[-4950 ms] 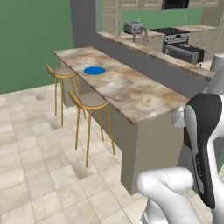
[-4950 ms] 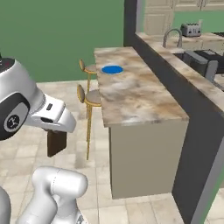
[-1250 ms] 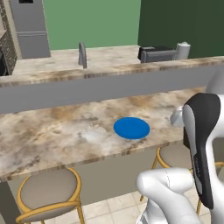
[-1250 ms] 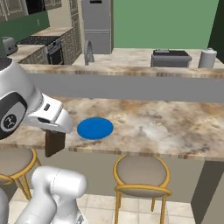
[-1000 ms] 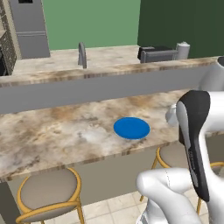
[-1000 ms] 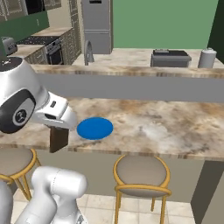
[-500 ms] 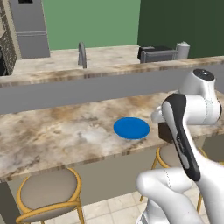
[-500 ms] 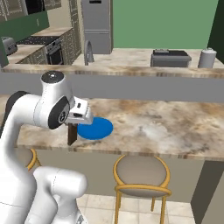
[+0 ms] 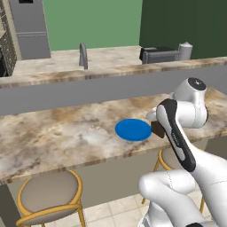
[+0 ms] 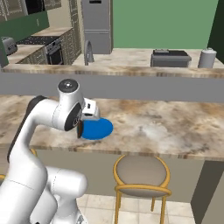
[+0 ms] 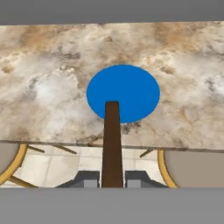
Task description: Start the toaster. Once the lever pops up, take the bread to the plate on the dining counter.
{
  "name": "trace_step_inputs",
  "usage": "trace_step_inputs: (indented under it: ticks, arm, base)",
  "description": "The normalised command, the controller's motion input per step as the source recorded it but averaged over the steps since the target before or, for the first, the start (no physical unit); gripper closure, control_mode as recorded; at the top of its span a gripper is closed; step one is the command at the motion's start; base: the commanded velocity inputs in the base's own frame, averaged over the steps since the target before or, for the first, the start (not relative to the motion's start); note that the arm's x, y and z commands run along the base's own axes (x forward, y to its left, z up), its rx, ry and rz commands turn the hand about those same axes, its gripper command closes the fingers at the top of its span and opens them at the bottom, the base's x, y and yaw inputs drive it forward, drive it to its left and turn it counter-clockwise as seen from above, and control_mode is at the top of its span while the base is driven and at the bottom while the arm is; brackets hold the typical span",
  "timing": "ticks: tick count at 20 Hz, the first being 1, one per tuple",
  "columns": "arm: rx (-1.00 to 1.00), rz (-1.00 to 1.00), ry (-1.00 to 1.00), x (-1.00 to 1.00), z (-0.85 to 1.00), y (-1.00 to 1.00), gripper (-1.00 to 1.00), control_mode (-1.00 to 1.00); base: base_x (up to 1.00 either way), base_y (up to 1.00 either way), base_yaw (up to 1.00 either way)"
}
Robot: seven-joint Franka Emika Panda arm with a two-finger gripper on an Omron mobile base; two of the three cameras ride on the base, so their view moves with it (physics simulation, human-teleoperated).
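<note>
The blue plate [image 9: 133, 130] [image 10: 97, 129] [image 11: 123, 92] lies flat on the marbled dining counter [image 9: 53, 133] [image 10: 166, 127], near its front edge. My gripper [image 9: 157, 128] [image 10: 81, 129] [image 11: 112, 178] hovers over that front edge just beside the plate, shut on the bread [image 9: 158, 129] [image 10: 79, 131] [image 11: 112, 140]. In the hand view the thin dark brown slice is seen edge-on, and its far end overlaps the plate's near rim. A small grey box that looks like the toaster [image 10: 7, 44] stands far back on the left kitchen worktop.
Yellow-framed stools [image 9: 46, 197] [image 10: 141, 173] stand under the counter's front overhang. A raised grey ledge [image 9: 88, 86] runs behind the plate. Beyond it are a faucet [image 9: 83, 55], a dark appliance [image 9: 159, 54], a pale canister [image 9: 185, 50] and a fridge [image 10: 97, 24].
The arm has swung forward from close to the base out over the counter's front edge, carrying the bread up to the plate. The views themselves have held still over the last second.
</note>
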Motion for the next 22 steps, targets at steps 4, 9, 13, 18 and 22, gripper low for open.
trace_step_inputs:
  ticks: [4,9,13,18,22]
  arm:
    - [0.00,0.00,-0.08,0.60,-0.24,0.01,1.00,-1.00]
    - [0.00,0.00,-0.04,0.56,-0.29,0.10,1.00,-1.00]
    - [0.00,0.00,-0.02,0.57,-0.21,0.13,1.00,-1.00]
    - [0.00,0.00,0.00,0.52,-0.16,0.18,1.00,-1.00]
    - [0.00,0.00,0.00,0.36,-0.06,0.04,1.00,-1.00]
  base:
    - [0.00,0.00,0.00]
    - [0.00,0.00,0.00]
    - [0.00,0.00,0.00]
    - [0.00,0.00,0.00]
    - [0.00,0.00,0.00]
